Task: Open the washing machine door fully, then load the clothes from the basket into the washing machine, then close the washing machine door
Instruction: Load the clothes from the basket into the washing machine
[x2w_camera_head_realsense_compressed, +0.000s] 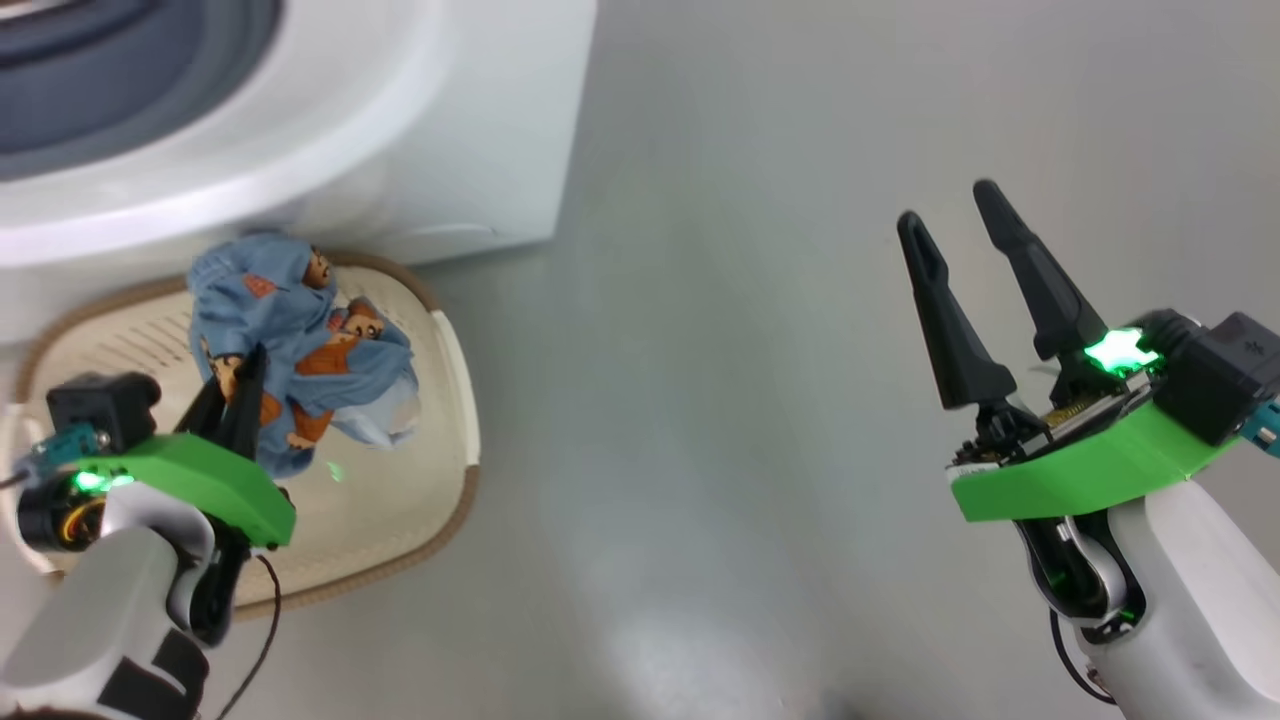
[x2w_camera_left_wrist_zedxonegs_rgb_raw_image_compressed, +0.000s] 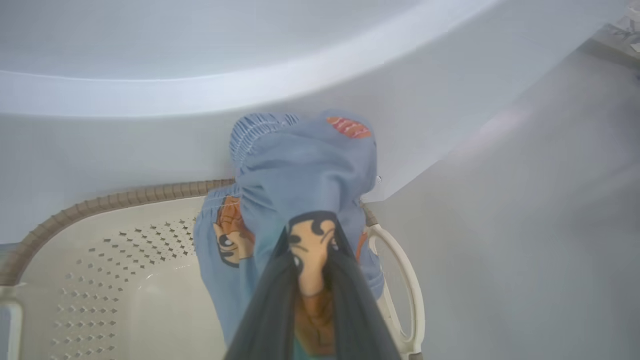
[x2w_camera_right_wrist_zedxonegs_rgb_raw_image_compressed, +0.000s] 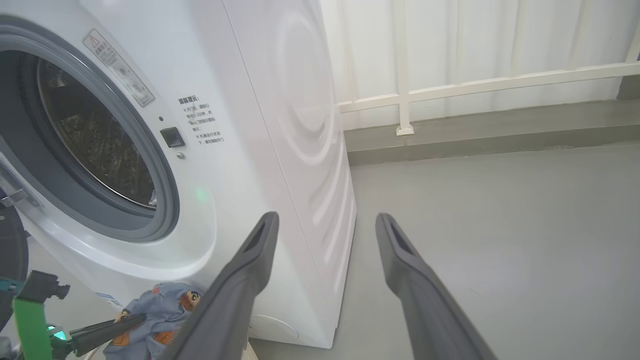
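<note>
Left claw (x2w_camera_head_realsense_compressed: 245, 368) pinching light-blue cartoon-printed fabric bundle (x2w_camera_head_realsense_compressed: 320, 330) over cream perforated plastic basket (x2w_camera_head_realsense_compressed: 462, 400). Right claw (x2w_camera_head_realsense_compressed: 948, 208) spread wide, empty, above grey floor (x2w_camera_head_realsense_compressed: 700, 420).

Left tool (x2w_camera_head_realsense_compressed: 246, 374) pinches clothes (x2w_camera_head_realsense_compressed: 320, 330) (over basket (x2w_camera_head_realsense_compressed: 455, 470)).

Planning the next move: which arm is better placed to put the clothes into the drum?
Left. The left gripper is shut on the clothes over the basket, right below the washing machine and its open drum. The right gripper is open, empty, out over the floor.
</note>
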